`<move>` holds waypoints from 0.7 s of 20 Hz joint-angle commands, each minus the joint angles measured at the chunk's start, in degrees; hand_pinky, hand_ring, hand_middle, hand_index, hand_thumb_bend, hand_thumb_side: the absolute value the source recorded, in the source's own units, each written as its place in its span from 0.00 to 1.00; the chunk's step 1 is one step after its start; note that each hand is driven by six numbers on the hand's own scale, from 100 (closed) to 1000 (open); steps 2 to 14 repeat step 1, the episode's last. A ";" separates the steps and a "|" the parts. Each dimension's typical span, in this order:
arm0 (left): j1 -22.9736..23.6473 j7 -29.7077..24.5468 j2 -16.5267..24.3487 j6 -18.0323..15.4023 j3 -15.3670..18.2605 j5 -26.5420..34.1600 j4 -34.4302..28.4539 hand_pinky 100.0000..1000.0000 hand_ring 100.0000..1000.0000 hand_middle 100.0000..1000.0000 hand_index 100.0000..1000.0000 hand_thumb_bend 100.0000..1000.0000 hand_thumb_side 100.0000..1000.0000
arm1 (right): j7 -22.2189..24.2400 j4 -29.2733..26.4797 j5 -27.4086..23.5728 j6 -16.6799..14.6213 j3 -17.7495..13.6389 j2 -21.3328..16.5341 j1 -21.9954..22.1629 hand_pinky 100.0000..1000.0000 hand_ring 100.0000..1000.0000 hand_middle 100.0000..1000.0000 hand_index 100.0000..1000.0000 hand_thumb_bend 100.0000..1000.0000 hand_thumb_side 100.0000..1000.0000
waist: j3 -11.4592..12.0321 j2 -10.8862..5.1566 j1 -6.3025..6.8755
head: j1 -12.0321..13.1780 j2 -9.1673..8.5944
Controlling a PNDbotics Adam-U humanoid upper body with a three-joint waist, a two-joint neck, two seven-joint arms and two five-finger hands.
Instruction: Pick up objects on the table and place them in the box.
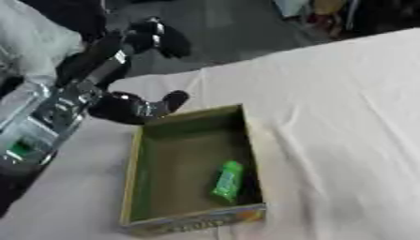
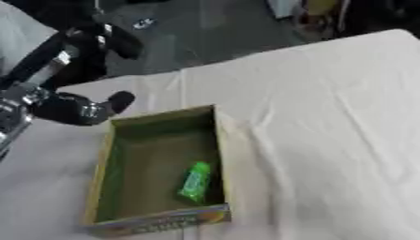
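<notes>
An open cardboard box with an olive-green inside lies on the white cloth. A green packet rests inside it, against the right wall near the front. My left hand hovers just beyond the box's far left corner. Its fingers point up and away, its thumb reaches towards the box rim, and it holds nothing. The silver forearm comes in from the left edge. My right hand shows in no view.
The white cloth covers the table to the right of the box, with creases. The table's far edge runs diagonally, with dark floor beyond it. Some clutter stands on the floor at the top right.
</notes>
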 commanded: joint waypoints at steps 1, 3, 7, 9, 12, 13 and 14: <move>0.46 4.68 -6.87 -1.75 1.86 -1.38 -2.78 0.60 0.57 0.70 0.75 0.27 0.48 | 0.66 -0.68 3.67 -2.80 -0.50 -1.29 0.71 0.53 0.66 0.75 0.92 0.00 0.60 | 0.83 -0.80 -1.29 | 1.43 -3.30; 0.46 4.68 -6.87 -1.75 1.86 -1.38 -2.78 0.60 0.57 0.70 0.75 0.27 0.48 | 0.66 -0.68 3.67 -2.80 -0.50 -1.29 0.71 0.53 0.66 0.75 0.92 0.00 0.60 | 0.83 -0.80 -1.29 | 1.43 -3.30; 0.46 4.68 -6.87 -1.75 1.86 -1.38 -2.78 0.60 0.57 0.70 0.75 0.27 0.48 | 0.66 -0.68 3.67 -2.80 -0.50 -1.29 0.71 0.53 0.66 0.75 0.92 0.00 0.60 | 0.83 -0.80 -1.29 | 1.43 -3.30; 0.46 4.68 -6.87 -1.75 1.86 -1.38 -2.78 0.60 0.57 0.70 0.75 0.27 0.48 | 0.66 -0.68 3.67 -2.80 -0.50 -1.29 0.71 0.53 0.66 0.75 0.92 0.00 0.60 | 0.83 -0.80 -1.29 | 1.43 -3.30; 0.46 4.68 -6.87 -1.75 1.86 -1.38 -2.78 0.60 0.57 0.70 0.75 0.27 0.48 | 0.66 -0.68 3.67 -2.80 -0.50 -1.29 0.71 0.53 0.66 0.75 0.92 0.00 0.60 | 0.83 -0.80 -1.29 | 1.43 -3.30; 0.46 4.68 -6.87 -1.75 1.86 -1.38 -2.78 0.60 0.57 0.70 0.75 0.27 0.48 | 0.66 -0.68 3.67 -2.80 -0.50 -1.29 0.71 0.53 0.66 0.75 0.92 0.00 0.60 | 0.83 -0.80 -1.29 | 1.43 -3.30; 0.46 4.68 -6.87 -1.75 1.86 -1.38 -2.78 0.60 0.57 0.70 0.75 0.27 0.48 | 0.66 -0.68 3.67 -2.80 -0.50 -1.29 0.71 0.53 0.66 0.75 0.92 0.00 0.60 | 0.83 -0.80 -1.29 | 1.43 -3.30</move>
